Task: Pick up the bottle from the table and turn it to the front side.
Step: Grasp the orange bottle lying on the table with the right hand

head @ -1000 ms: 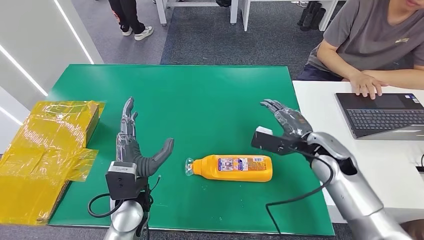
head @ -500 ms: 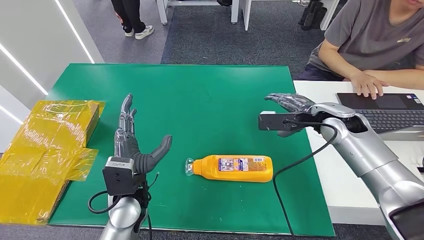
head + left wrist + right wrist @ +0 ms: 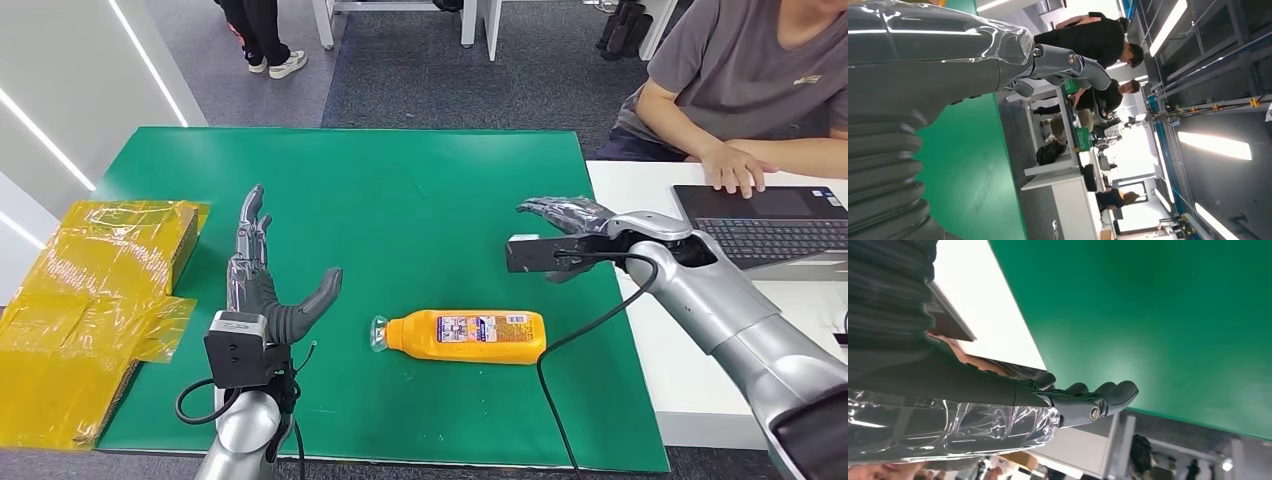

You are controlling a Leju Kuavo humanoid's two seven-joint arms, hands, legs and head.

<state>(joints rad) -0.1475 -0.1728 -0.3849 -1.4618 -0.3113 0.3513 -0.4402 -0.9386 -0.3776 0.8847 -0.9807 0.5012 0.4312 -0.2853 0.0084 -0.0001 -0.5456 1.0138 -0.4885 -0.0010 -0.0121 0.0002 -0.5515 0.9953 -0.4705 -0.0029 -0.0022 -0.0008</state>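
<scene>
On the green table (image 3: pixel 400 200), the bottle (image 3: pixel 465 336) is found lying on its side, cap end toward the left hand (image 3: pixel 262 290), label facing up. The left hand is raised well above the table, to the left of the cap, fingers spread and straight, thumb angled toward the bottle, nothing held. The right hand (image 3: pixel 570 225) is seen beyond the bottle's base end and above it, apart from it, palm down w/ fingers extended and apart, also empty; the extended fingers (image 3: pixel 1098 397) are confirmed in the right wrist view. No contact w/ the bottle is made by either hand.

Risks, as judged: a smooth rounded body lying flat could be rolled or pushed away if touched on one side only, esp. by the right hand approaching from beyond it. A grip taken too near the cap may let the heavier base sag or slip during the turn. The dangling cable (image 3: pixel 590 335) by the bottle's base could be snagged or dragged across it.

To the left of the bottle, past the left hand, yellow wrapped boxes (image 3: pixel 90 300) are stacked at the table edge; to its right, a person's hand rests by a laptop (image 3: pixel 770 225).
</scene>
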